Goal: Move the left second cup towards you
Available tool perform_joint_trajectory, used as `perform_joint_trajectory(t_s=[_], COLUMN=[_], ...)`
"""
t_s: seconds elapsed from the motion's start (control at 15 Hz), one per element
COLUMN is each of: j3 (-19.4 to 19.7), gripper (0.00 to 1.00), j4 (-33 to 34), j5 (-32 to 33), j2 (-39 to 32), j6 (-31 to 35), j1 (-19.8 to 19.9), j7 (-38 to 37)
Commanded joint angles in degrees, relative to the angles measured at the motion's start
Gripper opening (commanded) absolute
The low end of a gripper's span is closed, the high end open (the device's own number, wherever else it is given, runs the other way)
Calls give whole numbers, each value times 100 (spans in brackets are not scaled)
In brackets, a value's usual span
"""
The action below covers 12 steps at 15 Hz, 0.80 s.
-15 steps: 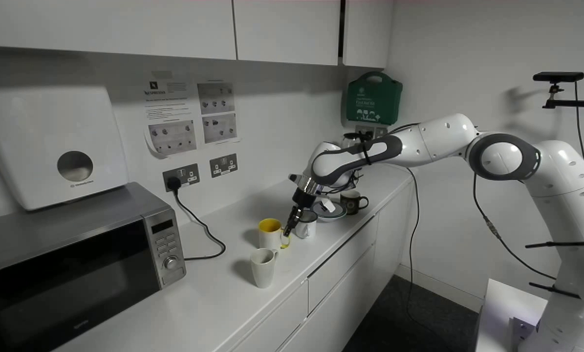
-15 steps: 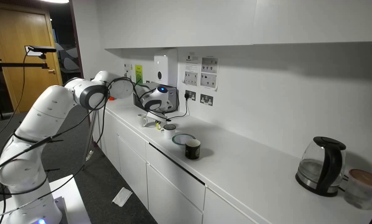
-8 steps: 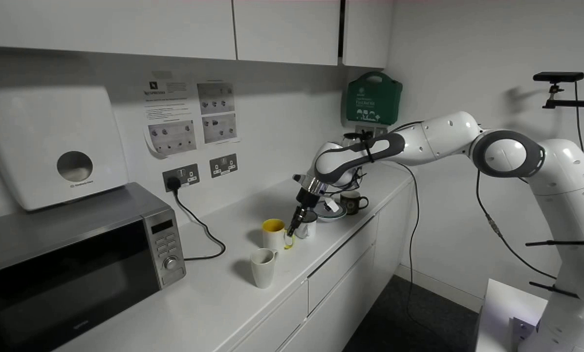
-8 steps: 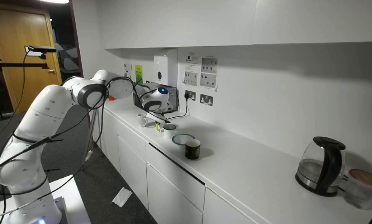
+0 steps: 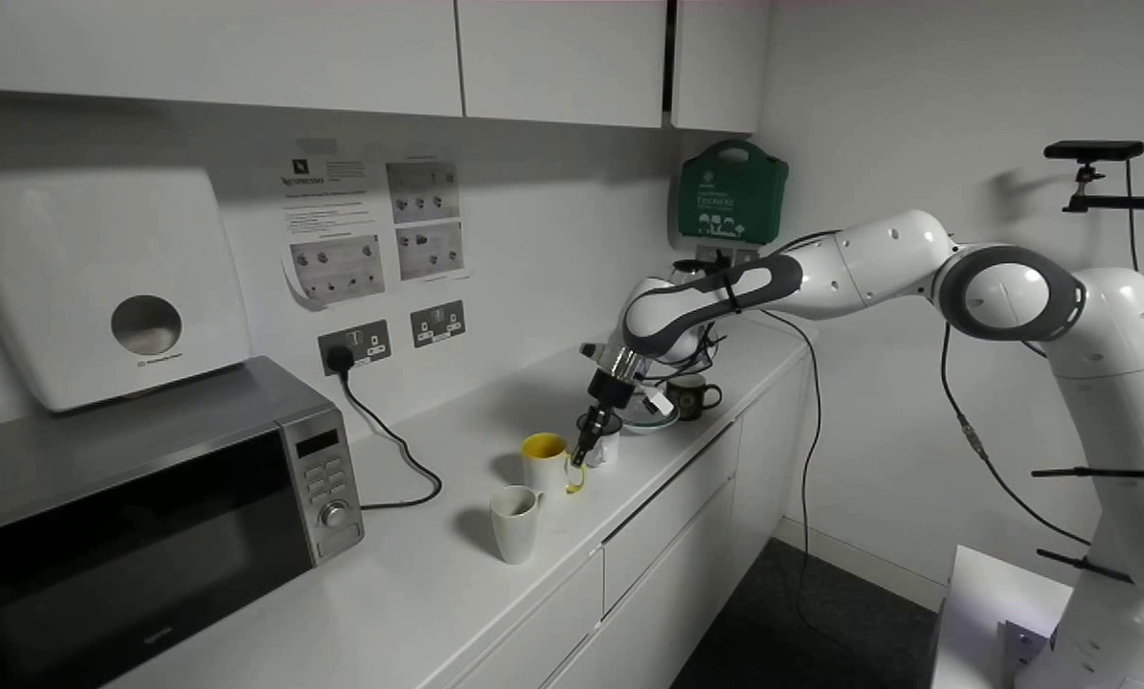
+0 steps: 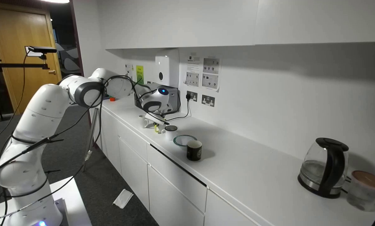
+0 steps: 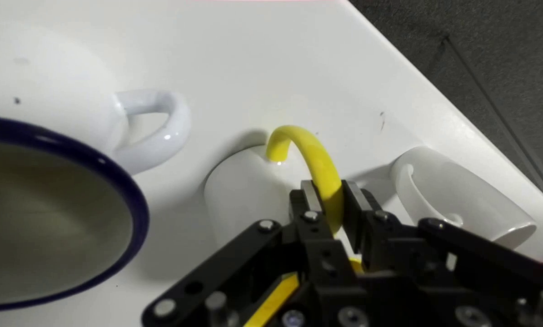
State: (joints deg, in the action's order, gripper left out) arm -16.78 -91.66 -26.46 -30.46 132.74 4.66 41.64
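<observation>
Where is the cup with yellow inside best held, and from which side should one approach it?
Probably by its yellow handle, from above, pinched from both flanks: the cup stands upright and this slim loop juts out toward the counter's front edge. The end effector grips it there.

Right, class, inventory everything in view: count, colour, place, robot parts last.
counter: 1, white, along wall
blue-rimmed mug: 1, white, counter
plain mug: 1, white, counter
yellow-handled cup: 1, white and yellow, between those mugs
dish: 1, pale, counter
dark mug: 1, blackish, counter
microwave: 1, silver-black, counter
kettle: 1, transparent, counter
tub: 1, clear, beside kettle
dispenser: 1, white, above microwave
notices: several, mostly greyish, wall
sockets: at least 3, grey, wall
first-aid kit: 1, green, wall
cupboards: several, white, above counter
door: 1, brown, background
sheet: 1, white, floor
camera: 1 per exterior view, black, on bracket
robot arm: 1, white-grey, over counter
cables: several, black, along robot arm
claw: 1, black, closed on cup's handle
</observation>
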Motion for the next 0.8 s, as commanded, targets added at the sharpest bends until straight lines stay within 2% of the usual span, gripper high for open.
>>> perform_joint_trajectory(t_s=[0.0,0.73], j3=[-71,-3], gripper=[4,4], j4=[-444,-1082], j5=[-292,-883], j2=[449,913], j6=[-173,-136], j1=[170,345], j7=[217,691])
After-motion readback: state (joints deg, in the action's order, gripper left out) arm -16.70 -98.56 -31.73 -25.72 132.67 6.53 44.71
